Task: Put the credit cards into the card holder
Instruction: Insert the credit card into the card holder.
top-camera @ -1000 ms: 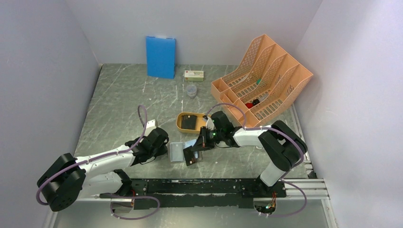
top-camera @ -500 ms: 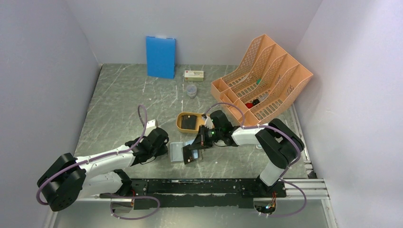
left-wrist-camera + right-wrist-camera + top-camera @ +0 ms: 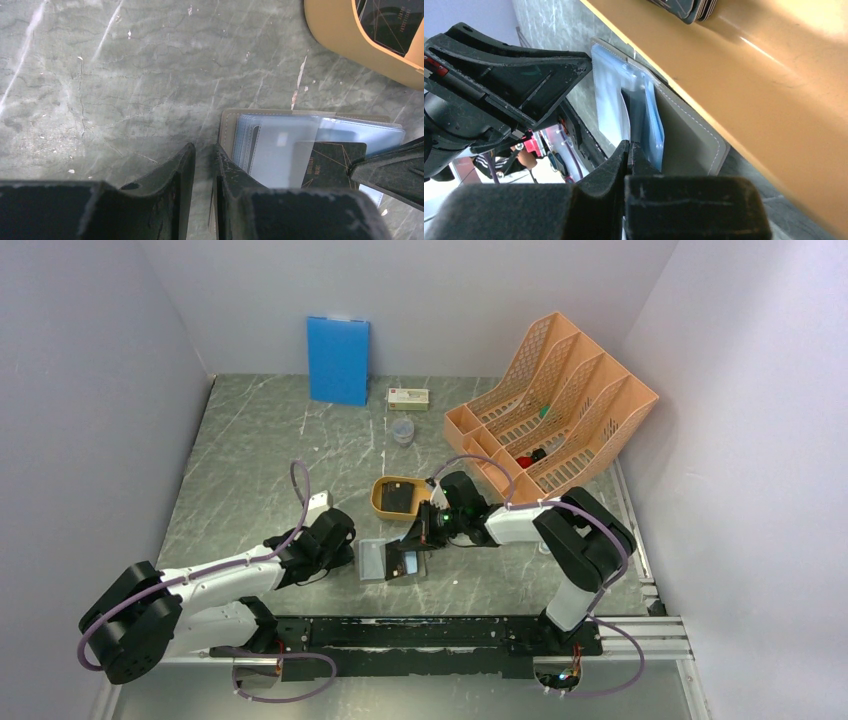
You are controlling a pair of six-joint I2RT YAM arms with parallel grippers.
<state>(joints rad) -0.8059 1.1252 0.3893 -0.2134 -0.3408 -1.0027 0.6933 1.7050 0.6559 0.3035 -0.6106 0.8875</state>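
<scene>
The right hand (image 3: pixel 628 147) is sliding a card (image 3: pixel 332 157) into the holder (image 3: pixel 270 145).
It is gripping the card tightly; the left hand (image 3: pixel 204 150), jaws slightly apart, is sitting at the holder's left edge, by the bench's (image 3: pixel 250 460) near edge.

The right arm (image 3: pixel 520 525) is swinging in, with elbow and wrist both further left than a second ago. The right gripper (image 3: pixel 413 550) has brought its credit card (image 3: pixel 408 562) along. One second back the card hung steeply over the middle of the card holder (image 3: pixel 370 560), its dark face jutting past the near edge. Half a second back it had crept leftward. Now it lies lower and flatter, right over the pale pockets (from the left wrist, one corner seems tucked beneath a clear sleeve (image 3: pixel 287 150)). From above, less of that dark face shows than before.
</scene>
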